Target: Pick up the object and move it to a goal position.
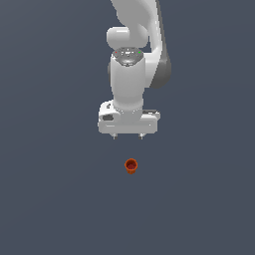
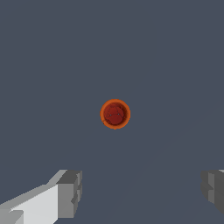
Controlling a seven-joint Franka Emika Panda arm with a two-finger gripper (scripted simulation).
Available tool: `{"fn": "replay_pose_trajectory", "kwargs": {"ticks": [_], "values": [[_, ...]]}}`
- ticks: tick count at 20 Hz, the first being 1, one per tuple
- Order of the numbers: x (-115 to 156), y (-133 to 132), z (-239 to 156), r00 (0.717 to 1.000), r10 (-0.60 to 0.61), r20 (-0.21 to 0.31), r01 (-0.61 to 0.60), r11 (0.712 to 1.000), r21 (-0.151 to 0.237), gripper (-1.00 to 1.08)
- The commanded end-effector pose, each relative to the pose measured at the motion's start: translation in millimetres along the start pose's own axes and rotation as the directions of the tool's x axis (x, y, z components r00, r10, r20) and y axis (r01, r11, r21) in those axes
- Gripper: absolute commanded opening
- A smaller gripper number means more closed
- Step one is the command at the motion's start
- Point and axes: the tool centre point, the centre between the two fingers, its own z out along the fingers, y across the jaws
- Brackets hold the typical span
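One small orange-red cup (image 1: 130, 166) stands upright and alone on the grey floor (image 1: 45, 199), well apart from my white gripper (image 1: 128, 135), which I hold directly above it with its fingers (image 2: 70, 192) spread wide and empty, seemingly so a straight descent would straddle the cup.
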Motion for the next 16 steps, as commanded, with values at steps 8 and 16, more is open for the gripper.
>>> {"fn": "replay_pose_trajectory", "kwargs": {"ticks": [8,16], "values": [[-5,-34,4,0.998,-0.063,0.009,0.062,0.998,0.012,1.00],[-6,-41,5,0.997,-0.078,0.011,0.078,0.997,0.014,1.00]]}}
